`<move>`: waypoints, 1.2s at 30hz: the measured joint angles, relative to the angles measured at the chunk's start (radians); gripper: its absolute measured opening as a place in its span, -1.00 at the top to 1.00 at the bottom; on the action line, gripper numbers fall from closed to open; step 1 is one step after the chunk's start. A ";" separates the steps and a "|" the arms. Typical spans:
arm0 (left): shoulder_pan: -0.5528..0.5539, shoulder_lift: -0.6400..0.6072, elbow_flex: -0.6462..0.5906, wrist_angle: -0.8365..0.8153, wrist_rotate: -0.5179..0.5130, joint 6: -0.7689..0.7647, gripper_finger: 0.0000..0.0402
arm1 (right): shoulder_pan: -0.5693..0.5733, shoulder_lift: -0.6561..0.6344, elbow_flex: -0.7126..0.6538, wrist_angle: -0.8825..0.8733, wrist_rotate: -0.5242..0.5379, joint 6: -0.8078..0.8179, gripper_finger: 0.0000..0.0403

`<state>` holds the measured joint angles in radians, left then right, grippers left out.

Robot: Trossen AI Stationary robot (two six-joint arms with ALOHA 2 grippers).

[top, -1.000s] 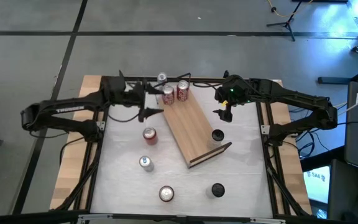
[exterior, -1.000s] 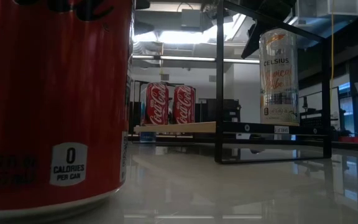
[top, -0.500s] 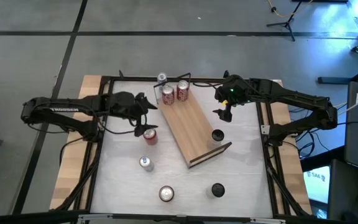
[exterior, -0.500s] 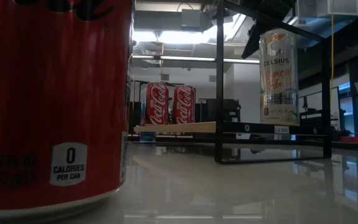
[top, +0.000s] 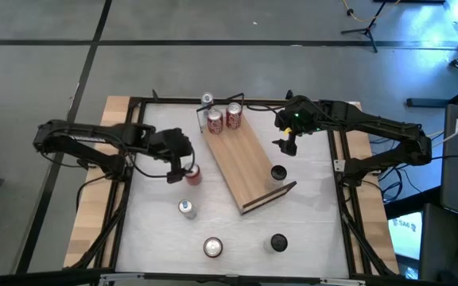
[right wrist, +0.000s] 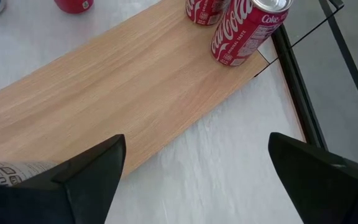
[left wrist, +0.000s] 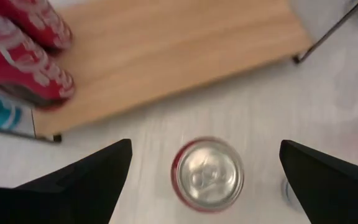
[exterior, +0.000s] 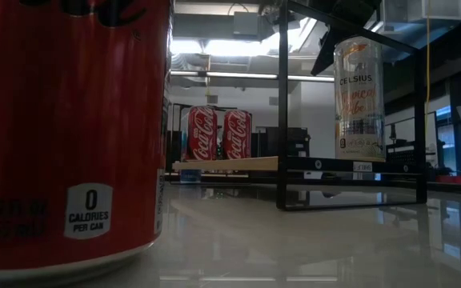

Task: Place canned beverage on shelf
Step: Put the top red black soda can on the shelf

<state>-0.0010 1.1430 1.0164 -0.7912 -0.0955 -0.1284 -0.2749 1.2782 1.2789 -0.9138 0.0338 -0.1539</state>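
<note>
A red can [top: 192,174] stands upright on the white table, left of the light-wood shelf [top: 245,163]. In the left wrist view its silver top [left wrist: 207,174] shows between the two fingers of my left gripper [left wrist: 205,146], which hangs open above it, clear of it. Two red cans [top: 215,121] [top: 233,117] stand on the shelf's far end. A pale tall can [exterior: 358,96] stands at the shelf's right edge. My right gripper [top: 286,148] hangs open over the shelf's right side with nothing between its fingers [right wrist: 197,137].
A silver-topped can [top: 207,100] stands beyond the shelf's far end. On the near table stand a silver-blue can [top: 185,208], a red can [top: 212,248] that fills the low view's left [exterior: 70,128], and a dark can [top: 277,242]. Black wire rails [exterior: 282,104] rise at the shelf's ends.
My left gripper has swung from beside the shelf's far end toward the table's near edge and tipped downward; it now hangs over the red can left of the shelf. It has stayed open. The cans and the shelf have kept their places.
</note>
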 joint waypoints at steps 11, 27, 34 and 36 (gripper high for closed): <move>0.000 0.123 0.000 -0.056 0.018 0.000 -0.99 | 0.000 0.000 0.000 0.000 0.000 0.000 -0.94; 0.000 0.276 0.000 -0.055 0.064 0.000 -0.99 | 0.000 0.000 0.000 0.000 0.000 0.000 -0.94; 0.000 0.292 -0.001 -0.051 0.063 0.000 -0.99 | 0.000 0.000 0.000 0.000 0.000 0.000 -0.94; 0.000 0.292 -0.001 -0.051 0.062 0.000 -0.99 | 0.000 0.000 0.000 0.000 0.000 0.000 -0.94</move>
<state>-0.0010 1.4349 1.0157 -0.8425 -0.0338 -0.1284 -0.2752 1.2785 1.2789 -0.9142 0.0337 -0.1539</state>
